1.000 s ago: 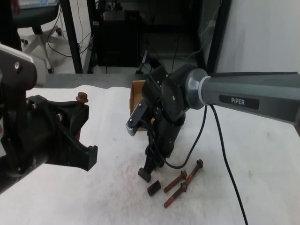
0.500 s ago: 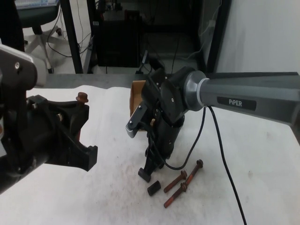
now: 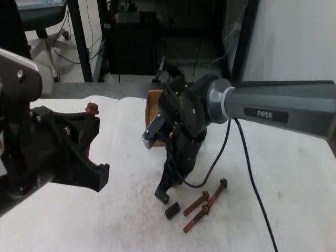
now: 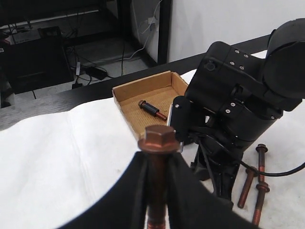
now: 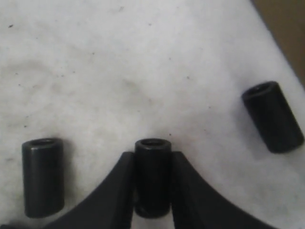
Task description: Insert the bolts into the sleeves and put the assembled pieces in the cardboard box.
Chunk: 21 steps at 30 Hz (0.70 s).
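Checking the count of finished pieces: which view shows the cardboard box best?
The left wrist view: the cardboard box lies open toward it, with one assembled piece inside. The high view gives a strip of its wall beside the right arm; the right wrist view gives a brown corner, likely the box.

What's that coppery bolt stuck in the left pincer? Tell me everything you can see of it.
The bolt is coppery-brown and looks like metal, with a six-sided head on a wider collar and a plain shank below. It stands upright, head up, clamped between the two black fingers of the left pincer, which is shut on the shank and hides its lower end. It is held above the white-covered bench and touches only the fingers.
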### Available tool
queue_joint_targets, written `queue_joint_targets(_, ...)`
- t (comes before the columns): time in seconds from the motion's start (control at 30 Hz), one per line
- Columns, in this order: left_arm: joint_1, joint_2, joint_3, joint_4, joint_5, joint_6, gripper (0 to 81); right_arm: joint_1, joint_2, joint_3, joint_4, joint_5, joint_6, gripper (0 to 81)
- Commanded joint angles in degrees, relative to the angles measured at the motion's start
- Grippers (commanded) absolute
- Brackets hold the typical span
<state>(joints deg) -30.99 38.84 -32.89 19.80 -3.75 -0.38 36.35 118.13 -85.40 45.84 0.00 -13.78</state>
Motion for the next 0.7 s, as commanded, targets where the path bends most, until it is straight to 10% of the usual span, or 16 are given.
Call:
queue_joint_targets(0.0, 0.1, -0.6, -0.2, -6.7, 0.0, -0.6, 0.4, -1.1, -5.5, -0.2, 0.7, 0.0, 5.2, 0.6)
queue_joint_targets(0.67, 3.4, 16.5, -6.5, -46.4, 45.2, -23.6, 0.4, -10.5, -43.4, 23.9, -25.6, -36.8, 20.7, 0.6)
